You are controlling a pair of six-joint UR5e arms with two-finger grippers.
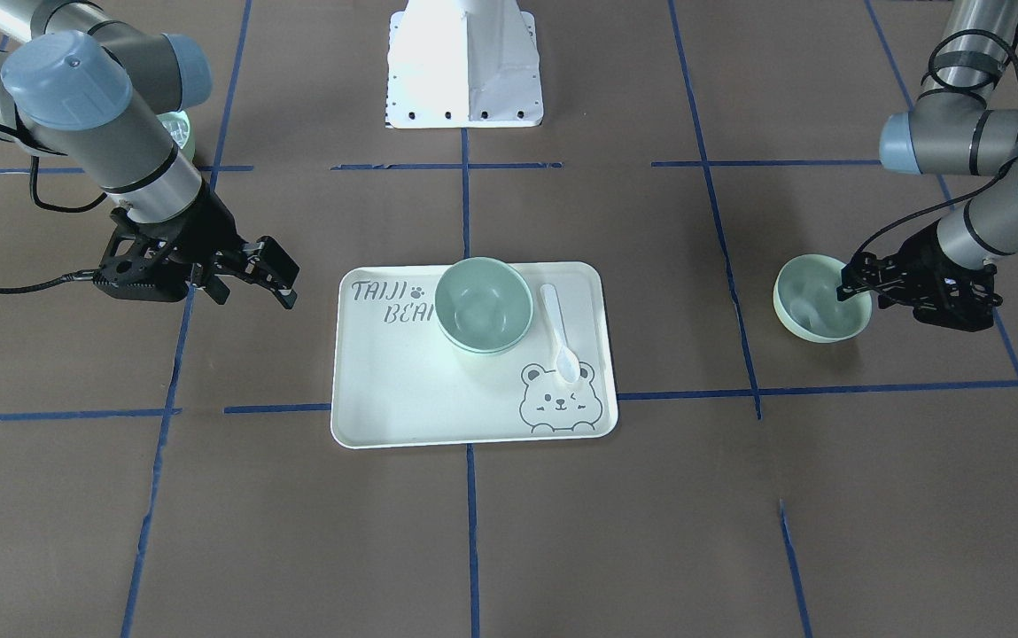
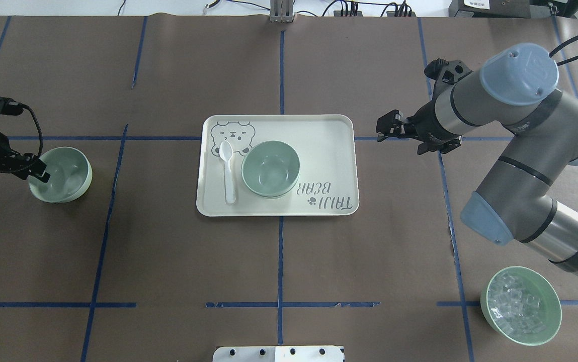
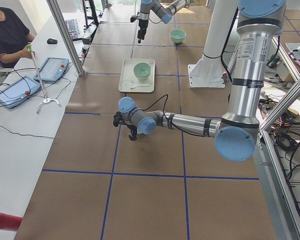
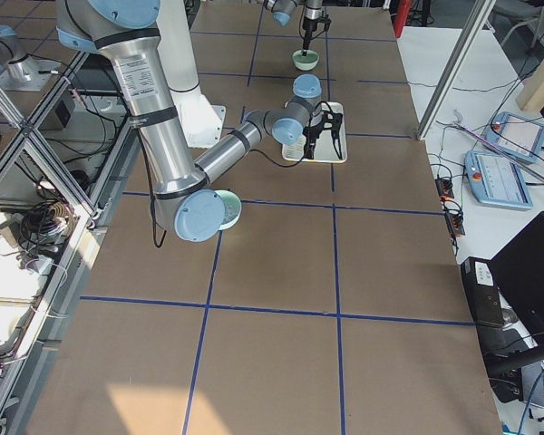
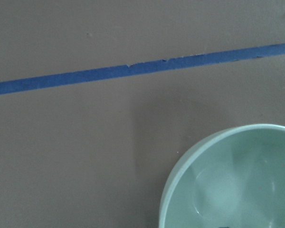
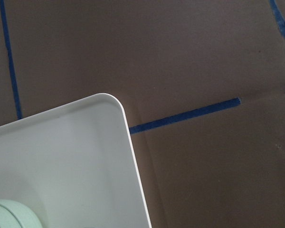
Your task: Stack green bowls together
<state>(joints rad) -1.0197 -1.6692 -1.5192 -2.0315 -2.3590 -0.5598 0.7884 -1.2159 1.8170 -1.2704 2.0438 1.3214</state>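
Okay, eyes on the robot's left side. The left gripper [image 2: 40, 172] is down at a pale green bowl [image 2: 67, 173] that stands alone on the brown table [image 2: 168, 251], well off to the left of the cream tray [image 2: 329, 146]. The fingertips are right at the rim, on the side of the bowl nearest that arm, and they reach over the edge towards the hollow. From across the table the two tips look a little apart. I can't tell whether they have pinched the wall or are only poised around it. The wrist camera shows just the bowl's curved rim low in its corner, with no fingers in frame.

Over to the middle. A second green bowl [image 2: 270, 168] sits upright on the tray, roughly central, just beside a white spoon [image 2: 228, 173] that lies along its left side. There seems to be a paler rim peeking out beneath it, as if another bowl is nested under it, but I can't be sure.

The right gripper [image 2: 384, 131] hangs above the table just past the tray's right edge, near the far corner. Its fingers are spread and hold nothing, and it is well apart from the bowl on the tray, with bare tray between them.

Down by the right arm's base stands a green bowl of clear cubes [image 2: 486, 309], far from both grippers.
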